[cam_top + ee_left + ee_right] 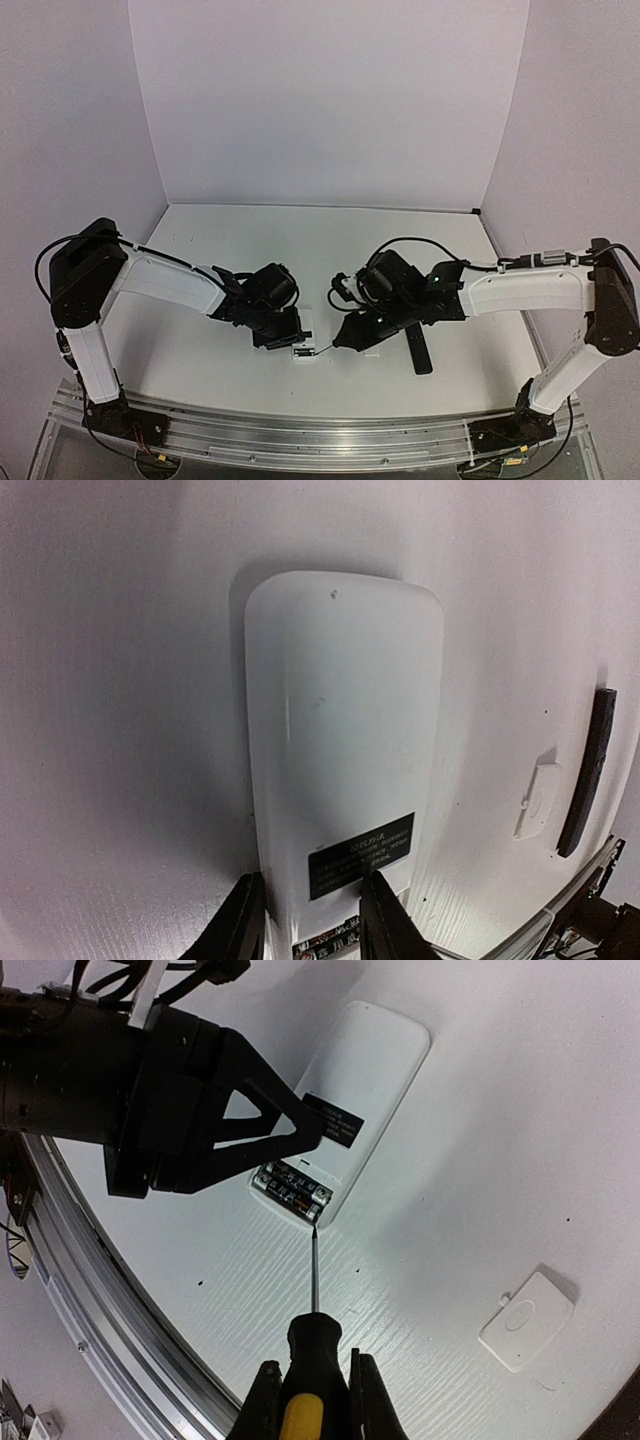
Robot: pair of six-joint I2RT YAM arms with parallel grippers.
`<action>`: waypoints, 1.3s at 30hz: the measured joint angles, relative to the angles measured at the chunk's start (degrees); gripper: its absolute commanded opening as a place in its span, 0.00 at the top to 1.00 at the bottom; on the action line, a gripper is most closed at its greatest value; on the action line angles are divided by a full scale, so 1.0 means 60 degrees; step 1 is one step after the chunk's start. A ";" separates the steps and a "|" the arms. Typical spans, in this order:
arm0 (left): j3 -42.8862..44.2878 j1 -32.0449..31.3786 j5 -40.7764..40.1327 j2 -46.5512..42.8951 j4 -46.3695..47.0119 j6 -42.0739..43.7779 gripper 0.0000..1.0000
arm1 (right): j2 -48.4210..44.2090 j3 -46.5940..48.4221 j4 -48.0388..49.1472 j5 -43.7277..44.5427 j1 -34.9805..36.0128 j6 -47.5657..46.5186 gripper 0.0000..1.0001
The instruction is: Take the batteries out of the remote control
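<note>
Left gripper [312, 915] is resting on white remote [345, 740]; right gripper [315, 1400] is clenching screwdriver [312, 1345], tip ahead at batteries [290, 1185]. Hard prying could skid remote from under left jaws.

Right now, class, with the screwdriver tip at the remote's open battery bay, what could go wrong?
The screwdriver, clamped in the right gripper, has its tip at the bay's corner, not under the batteries; prying could slip and scar the white remote. The left gripper only rests on the remote's label end, so it could twist. Freed batteries might roll away.
</note>
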 measured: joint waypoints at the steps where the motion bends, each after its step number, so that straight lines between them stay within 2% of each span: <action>1: 0.0000 0.0000 0.0000 0.0000 0.0000 -0.0002 0.69 | 0.0024 0.0010 -0.0029 0.0024 0.0019 0.0002 1.00; 39: 0.0004 -0.0011 0.0007 0.0044 0.0080 0.0002 0.69 | 0.0503 0.0462 -0.0140 0.0472 0.0130 0.0464 1.00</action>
